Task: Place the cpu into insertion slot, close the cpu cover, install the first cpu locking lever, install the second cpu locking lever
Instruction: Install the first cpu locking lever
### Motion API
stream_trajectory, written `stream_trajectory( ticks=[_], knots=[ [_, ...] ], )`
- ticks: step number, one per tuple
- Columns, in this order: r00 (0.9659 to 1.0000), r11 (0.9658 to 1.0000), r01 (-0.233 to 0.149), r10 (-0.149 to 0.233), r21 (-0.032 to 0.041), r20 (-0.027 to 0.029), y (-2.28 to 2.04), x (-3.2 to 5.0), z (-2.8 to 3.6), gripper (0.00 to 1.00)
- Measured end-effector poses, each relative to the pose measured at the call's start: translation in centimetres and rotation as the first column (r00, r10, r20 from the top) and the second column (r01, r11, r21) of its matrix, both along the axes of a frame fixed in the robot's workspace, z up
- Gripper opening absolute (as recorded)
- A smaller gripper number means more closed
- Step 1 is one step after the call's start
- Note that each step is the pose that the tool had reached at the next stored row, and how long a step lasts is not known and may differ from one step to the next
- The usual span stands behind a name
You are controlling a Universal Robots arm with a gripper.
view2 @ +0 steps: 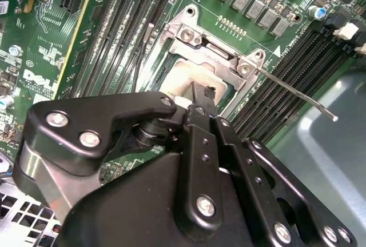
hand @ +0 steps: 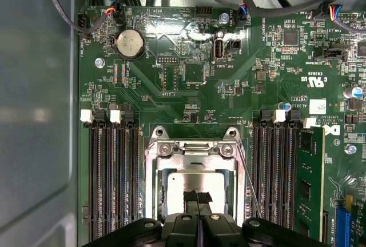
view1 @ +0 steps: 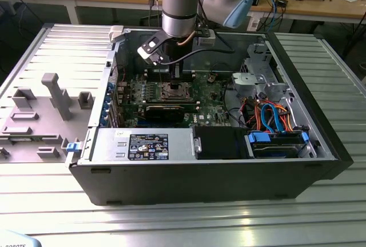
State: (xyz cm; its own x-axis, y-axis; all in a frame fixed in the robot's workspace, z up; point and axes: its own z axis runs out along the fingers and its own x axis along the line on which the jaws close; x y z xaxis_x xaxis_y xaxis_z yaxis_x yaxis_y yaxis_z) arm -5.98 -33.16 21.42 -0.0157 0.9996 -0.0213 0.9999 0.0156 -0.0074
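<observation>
Pressed together, my fingers point down at the top of the chip, which already sits in its socket on the green board — that step looks done. The metal cover seems to lie down around it, though I can't be sure. One thin lever stands free — unlatched, I judge.
</observation>
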Motion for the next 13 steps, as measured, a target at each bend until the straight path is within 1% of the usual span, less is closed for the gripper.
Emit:
stream_trajectory(
  ticks=[2, 4, 13],
  knots=[
    [1.0000, 1.0000, 0.000, 0.000, 0.0000, 0.0000, 0.00, 0.04, 0.00, 0.11],
    [1.0000, 1.0000, 0.000, 0.000, 0.0000, 0.0000, 0.00, 0.27, 0.00, 0.11],
    [1.0000, 1.0000, 0.000, 0.000, 0.0001, 0.0002, 0.02, 0.28, 0.05, 0.11]
  ],
)
